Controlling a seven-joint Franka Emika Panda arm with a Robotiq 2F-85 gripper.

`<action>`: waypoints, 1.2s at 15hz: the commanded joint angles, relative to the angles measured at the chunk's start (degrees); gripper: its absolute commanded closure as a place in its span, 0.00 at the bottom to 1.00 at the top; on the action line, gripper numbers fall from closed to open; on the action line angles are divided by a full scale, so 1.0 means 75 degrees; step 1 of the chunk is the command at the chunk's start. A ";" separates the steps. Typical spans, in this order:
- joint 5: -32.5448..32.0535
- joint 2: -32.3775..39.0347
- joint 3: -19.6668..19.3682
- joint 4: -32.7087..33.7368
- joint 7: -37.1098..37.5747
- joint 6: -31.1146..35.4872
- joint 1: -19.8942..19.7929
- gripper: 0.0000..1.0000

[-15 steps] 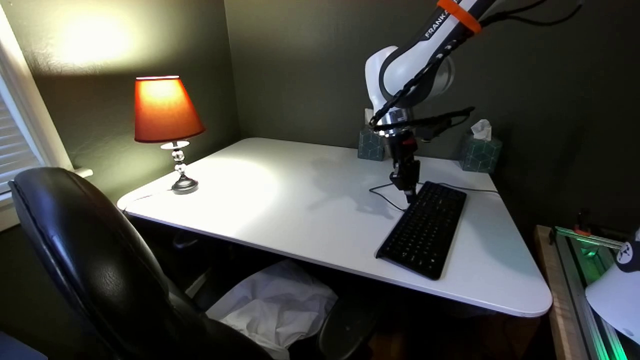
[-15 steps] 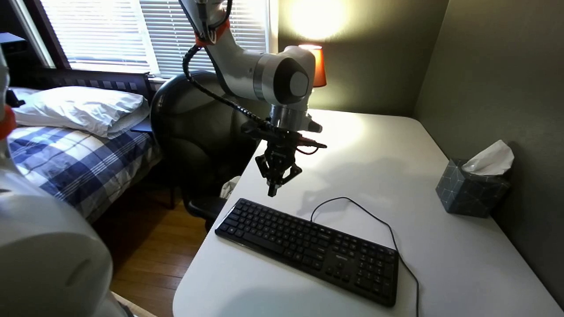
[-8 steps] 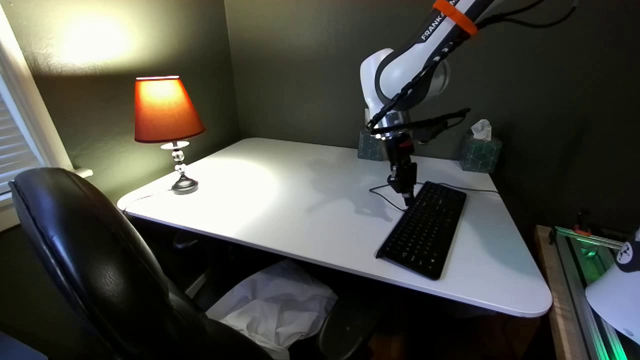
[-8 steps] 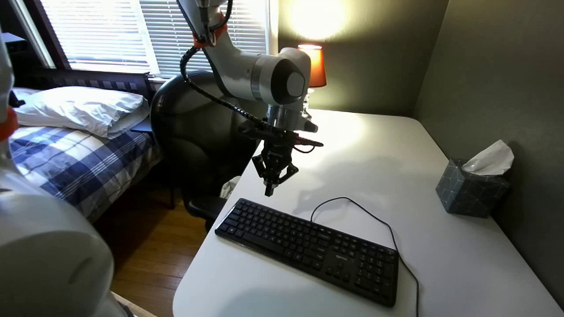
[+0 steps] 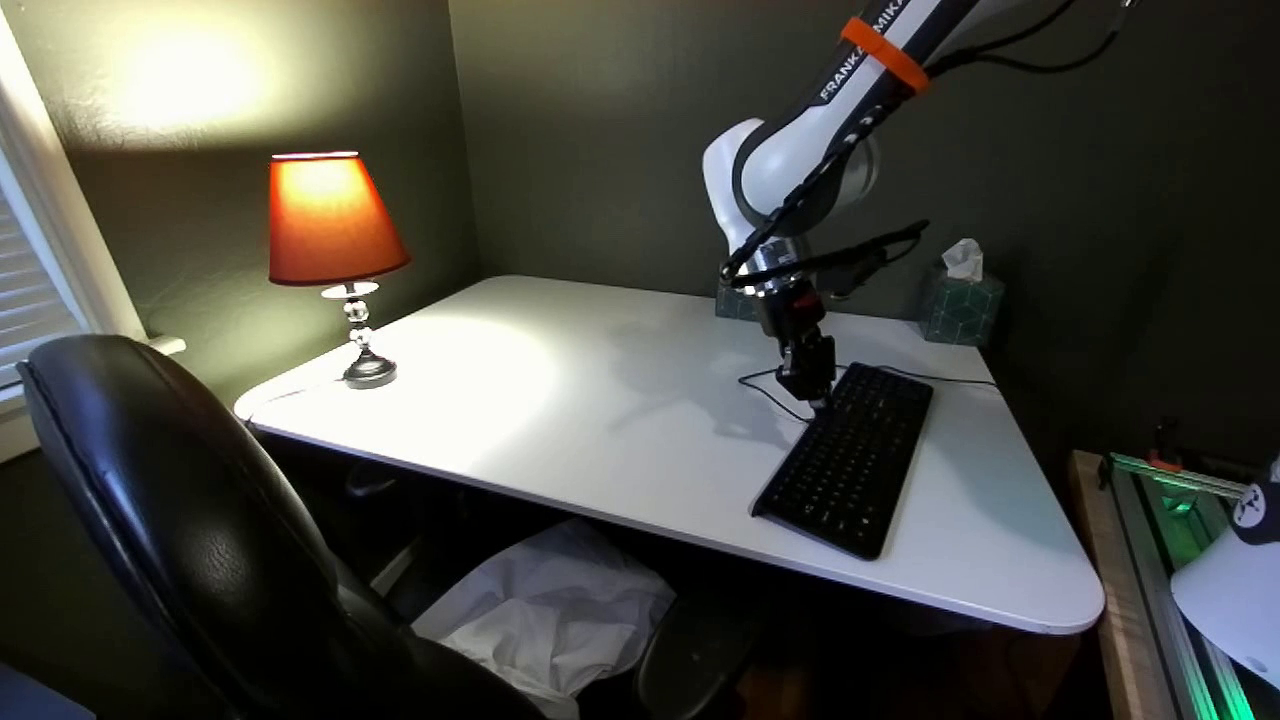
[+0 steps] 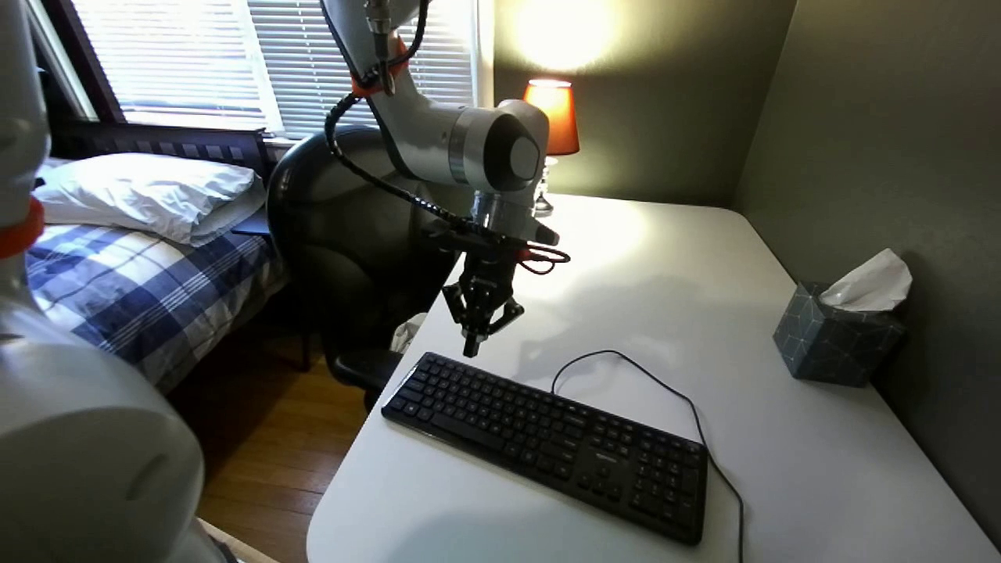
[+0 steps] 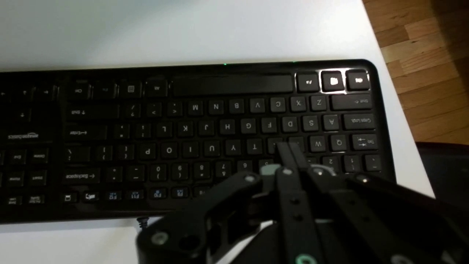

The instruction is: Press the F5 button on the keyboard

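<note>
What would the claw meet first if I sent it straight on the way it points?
Probably the keyboard, near its back edge: the claw points down at it. Depth is unclear, so the exact spot is uncertain.
</note>
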 commanded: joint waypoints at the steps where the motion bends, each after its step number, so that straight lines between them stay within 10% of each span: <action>1: -0.0166 0.0389 0.0014 0.0363 0.0200 -0.0348 0.0052 1.00; 18: -0.0303 0.1280 0.0039 0.1026 0.0189 -0.0769 0.0106 1.00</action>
